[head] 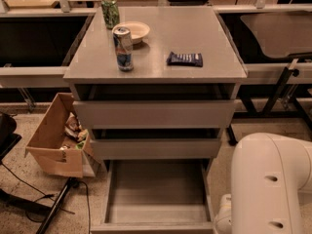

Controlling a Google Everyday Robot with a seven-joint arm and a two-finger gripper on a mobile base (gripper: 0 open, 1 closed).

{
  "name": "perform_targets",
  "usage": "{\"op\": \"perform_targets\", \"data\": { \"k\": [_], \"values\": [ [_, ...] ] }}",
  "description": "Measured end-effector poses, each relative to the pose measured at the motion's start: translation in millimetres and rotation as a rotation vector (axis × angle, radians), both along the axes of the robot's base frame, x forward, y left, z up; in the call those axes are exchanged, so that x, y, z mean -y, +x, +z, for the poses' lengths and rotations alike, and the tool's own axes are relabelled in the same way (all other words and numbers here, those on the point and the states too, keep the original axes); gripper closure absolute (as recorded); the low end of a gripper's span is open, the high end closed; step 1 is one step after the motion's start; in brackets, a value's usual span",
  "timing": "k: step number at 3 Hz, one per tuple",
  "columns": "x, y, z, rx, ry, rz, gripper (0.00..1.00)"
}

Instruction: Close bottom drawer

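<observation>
The grey cabinet [156, 62] stands in the middle of the camera view. Its bottom drawer [156, 191] is pulled far out toward me, its empty grey tray interior showing and its front edge [152, 227] at the lower frame border. The middle drawer front [156, 148] and the top drawer front [155, 113] stick out slightly. A white arm segment [270, 184] fills the lower right, beside the drawer's right side. The gripper is not in view.
On the cabinet top stand a blue-and-silver can [124, 48], a green can [110, 12], a white bowl [131, 31] and a dark snack bag [185, 59]. An open cardboard box [53, 138] with clutter sits on the floor at left. Dark tables flank both sides.
</observation>
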State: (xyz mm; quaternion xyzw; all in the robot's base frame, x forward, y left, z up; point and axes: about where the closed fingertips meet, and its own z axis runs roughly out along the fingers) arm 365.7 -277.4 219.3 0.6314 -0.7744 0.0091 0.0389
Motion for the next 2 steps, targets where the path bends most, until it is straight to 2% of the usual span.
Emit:
{"op": "perform_targets", "data": {
  "k": [1, 2],
  "values": [
    [-17.2, -13.3, -23.3, 0.003, 0.08, 0.007, 1.0],
    [-36.2, -30.2, -64.0, 0.043, 0.216, 0.006, 1.0]
  ]
}}
